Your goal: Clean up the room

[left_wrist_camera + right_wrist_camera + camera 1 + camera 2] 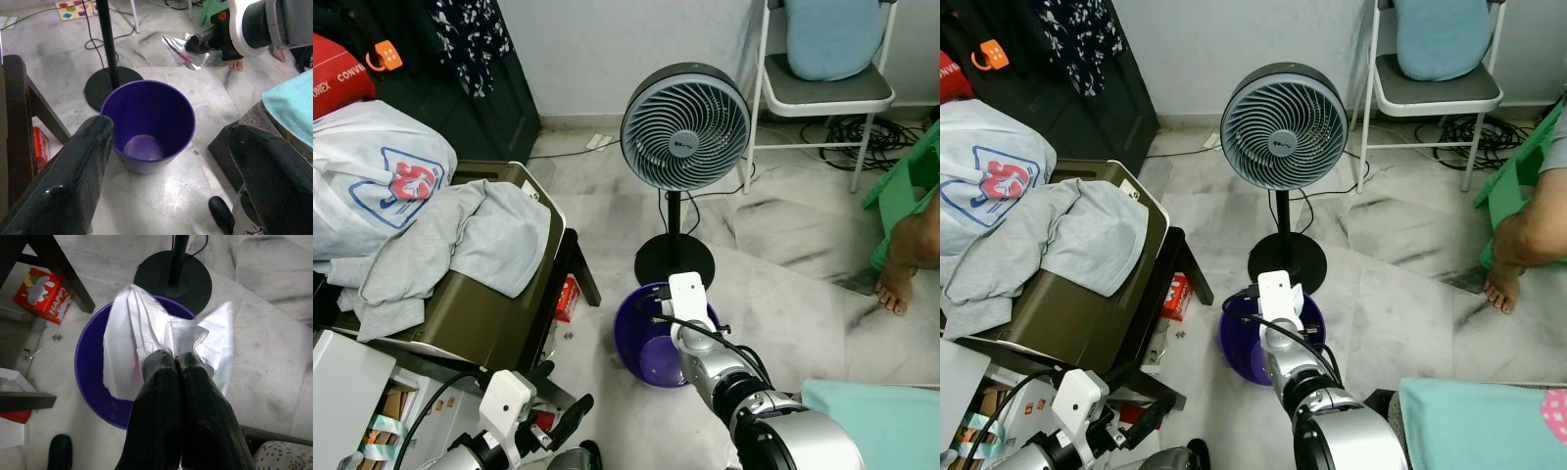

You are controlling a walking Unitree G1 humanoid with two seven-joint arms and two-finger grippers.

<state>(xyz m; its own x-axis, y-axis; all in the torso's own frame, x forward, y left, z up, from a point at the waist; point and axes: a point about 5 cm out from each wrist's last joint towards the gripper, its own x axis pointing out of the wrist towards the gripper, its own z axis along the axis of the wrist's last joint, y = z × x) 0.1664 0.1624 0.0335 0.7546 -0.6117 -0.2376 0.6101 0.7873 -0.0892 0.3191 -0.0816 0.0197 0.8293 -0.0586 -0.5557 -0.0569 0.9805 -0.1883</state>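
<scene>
Over on the left, a pile of grey clothes [460, 240] lies draped on an olive-green box [484, 318], with a dark table leg beside it and a small red carton [568, 299] on the floor underneath. Low down near there the left gripper [553, 416] hangs idle, its two black fingers spread well apart, aimed loosely toward the purple bin [149, 125], which looks empty inside.

The bin stands on the marble floor just in front of the round base of the standing fan [685, 127]. The right gripper [177, 363] is held over it, fingers pressed together and pinching a crumpled silvery wrapper [146, 340]. From the left wrist camera the wrapper [183, 49] hangs out past the fingertips above the floor beside the bin; from the right wrist camera it fans out above the bin's mouth, its long axis running across the fingers, one flap toward the carton side and the other toward the bare floor.

The risk I see: the wrapper is light and wide, and one flap seems to reach out over the rim. Let go from here, it could flutter sideways and land on the floor, more so if the fan is blowing, which I cannot tell. To the right, a person's bare foot [898, 284] rests on the floor near a green stool [901, 181].
</scene>
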